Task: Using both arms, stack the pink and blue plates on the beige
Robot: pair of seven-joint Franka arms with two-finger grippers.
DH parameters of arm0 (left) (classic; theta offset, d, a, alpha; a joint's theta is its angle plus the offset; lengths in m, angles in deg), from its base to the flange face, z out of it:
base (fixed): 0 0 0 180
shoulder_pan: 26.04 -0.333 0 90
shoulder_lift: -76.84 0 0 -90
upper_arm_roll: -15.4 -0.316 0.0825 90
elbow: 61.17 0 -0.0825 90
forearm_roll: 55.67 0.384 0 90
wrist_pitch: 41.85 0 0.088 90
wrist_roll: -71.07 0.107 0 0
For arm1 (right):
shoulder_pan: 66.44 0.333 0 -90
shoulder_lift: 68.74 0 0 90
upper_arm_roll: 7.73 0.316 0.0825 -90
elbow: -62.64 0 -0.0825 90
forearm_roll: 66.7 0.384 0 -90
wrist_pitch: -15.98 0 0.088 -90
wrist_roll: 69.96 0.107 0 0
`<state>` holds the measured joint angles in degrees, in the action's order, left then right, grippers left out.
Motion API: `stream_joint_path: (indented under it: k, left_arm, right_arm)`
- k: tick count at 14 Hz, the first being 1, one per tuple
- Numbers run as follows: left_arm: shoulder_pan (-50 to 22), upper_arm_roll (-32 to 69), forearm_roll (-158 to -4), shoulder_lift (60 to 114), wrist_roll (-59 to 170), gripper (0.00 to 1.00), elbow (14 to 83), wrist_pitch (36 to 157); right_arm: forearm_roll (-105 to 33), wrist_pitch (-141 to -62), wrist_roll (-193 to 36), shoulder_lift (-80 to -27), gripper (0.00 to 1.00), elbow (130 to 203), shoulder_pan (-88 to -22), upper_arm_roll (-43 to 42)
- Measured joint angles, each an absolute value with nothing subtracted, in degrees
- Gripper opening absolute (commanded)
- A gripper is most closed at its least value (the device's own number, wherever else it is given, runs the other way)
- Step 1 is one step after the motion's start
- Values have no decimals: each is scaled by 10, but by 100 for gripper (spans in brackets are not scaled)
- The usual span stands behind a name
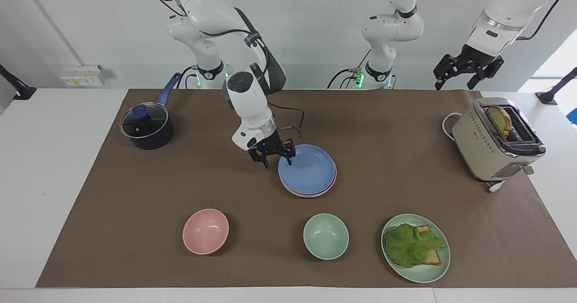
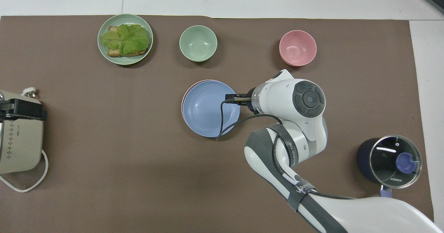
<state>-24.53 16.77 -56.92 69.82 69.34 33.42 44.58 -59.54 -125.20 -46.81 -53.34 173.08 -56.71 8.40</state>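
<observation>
Your right gripper (image 1: pixel 277 158) hangs with fingers spread over the blue plate's (image 1: pixel 307 170) rim, holding nothing. You see only a sliver of the pink plate (image 1: pixel 334 175) beneath it; the beige plate is hidden, if there. Your left gripper (image 1: pixel 469 71) waits, spread, above the toaster (image 1: pixel 496 140). You count two bowls: one pink (image 1: pixel 205 231), one green (image 1: pixel 325 236).

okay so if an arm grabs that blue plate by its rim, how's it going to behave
The blue plate looks rigid and matte, so it probably won't flex or slip much. It's shallow and thin, so likely light. Nested on the pink plate, it could drag that plate along if pushed sideways. The right gripper has open fingers at its rim.
</observation>
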Motion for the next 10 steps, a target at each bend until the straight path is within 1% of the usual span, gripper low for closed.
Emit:
stream_joint_path:
  k: [5, 8, 10]
  left_arm:
    - [-245, 168, -569, 698, 693, 100, 334, 446]
    - [-245, 168, -569, 698, 693, 100, 334, 446]
    - [-245, 168, -569, 698, 693, 100, 334, 446]
  right_arm:
    - [-599, -1096, -474, -640, 100, 1703, -664, 81]
    - [-635, -1026, -476, -685, 100, 1699, -706, 80]
    - [-654, -970, -483, -705, 100, 1686, -732, 79]
